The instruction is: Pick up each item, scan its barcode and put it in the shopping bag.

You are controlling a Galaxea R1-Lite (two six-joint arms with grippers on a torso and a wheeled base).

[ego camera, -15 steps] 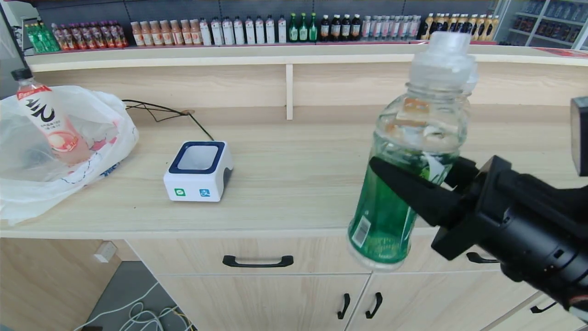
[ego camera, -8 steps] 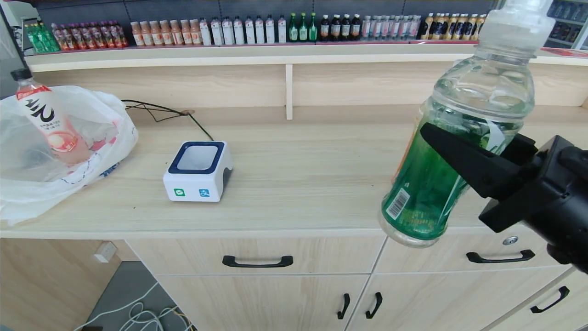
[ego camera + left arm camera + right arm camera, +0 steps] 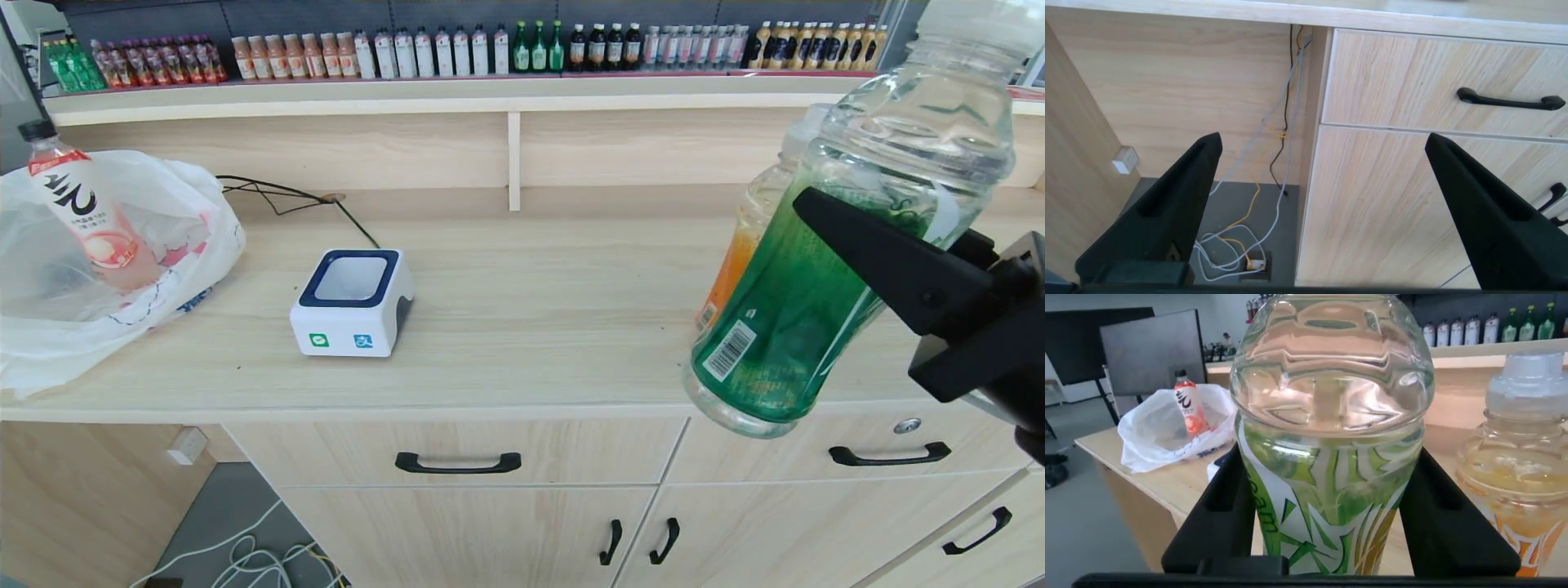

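My right pincer (image 3: 1331, 482) is clamped around the middle of the green bottle (image 3: 784, 327), holding it in the air at the right, over the near edge of the surface (image 3: 539, 327). The bottle's long axis tilts, with the cap up and right and the base down and left. The barcode (image 3: 729, 349) is low on its near-left side. The scanner (image 3: 353, 302) sits well apart to the left, window upward, so I judge the barcode must turn down over it. The shopping bag (image 3: 49, 327) lies at the far left. My left pincer (image 3: 1323, 143) hangs wide open and empty.

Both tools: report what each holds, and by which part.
The right tool holds the green-labelled bottle by its labelled middle, one finger on each side. The left tool is open and holds nothing.
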